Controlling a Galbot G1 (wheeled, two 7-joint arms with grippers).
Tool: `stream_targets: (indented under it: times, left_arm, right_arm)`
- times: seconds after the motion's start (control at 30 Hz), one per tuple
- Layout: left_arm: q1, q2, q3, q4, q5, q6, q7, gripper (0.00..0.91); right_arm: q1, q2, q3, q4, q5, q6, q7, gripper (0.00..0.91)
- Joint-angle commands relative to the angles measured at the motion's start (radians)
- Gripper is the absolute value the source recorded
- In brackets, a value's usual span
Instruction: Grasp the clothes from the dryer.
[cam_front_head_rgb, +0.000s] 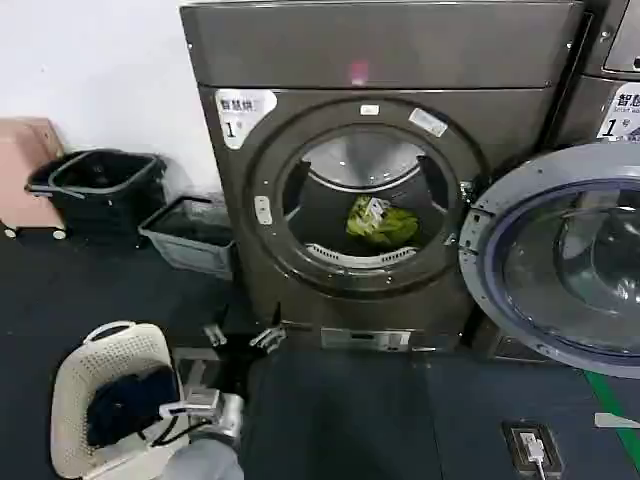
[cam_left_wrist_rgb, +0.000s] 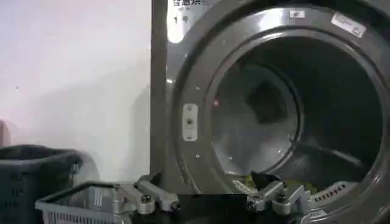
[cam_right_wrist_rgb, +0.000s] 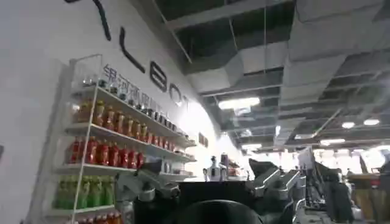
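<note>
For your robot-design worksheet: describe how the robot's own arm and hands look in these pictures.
The left hand has two silver-grey metal fingers built from angular bolted links, mounted on a black base. The right hand looks the same: grey jointed links with round bolt heads, above a dark rounded wrist housing. From the head view, the left arm is a smooth grey shell with a white module and thin cables.

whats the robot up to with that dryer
The dryer stands with its door swung open, and a yellow-green bundle of clothes lies in the drum, not yet grasped. The left gripper is open and empty, low in front of the machine, below the porthole. The right gripper, also open, points away at a shelf of bottles.
</note>
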Motion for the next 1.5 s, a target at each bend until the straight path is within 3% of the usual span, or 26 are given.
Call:
stream_targets:
  times: [0.03, 1.37, 1.5]
  left_arm:
    - [0.002, 0.001, 0.001, -0.002, -0.003, 0.014, -0.001, 0.907]
    - [0.009, -0.029, 0.019, -0.008, 0.026, 0.022, 0.007, 0.907]
    - [0.0, -0.028, 0.018, -0.008, 0.024, 0.022, 0.009, 0.907]
  right_arm:
    - [0.0, -0.002, -0.001, 0.001, 0.007, 0.025, -0.005, 0.907]
    - [0.008, 0.004, -0.014, 0.012, 0.027, 0.042, 0.0, 0.907]
    - [0.005, 0.004, -0.014, 0.018, 0.039, 0.087, -0.005, 0.907]
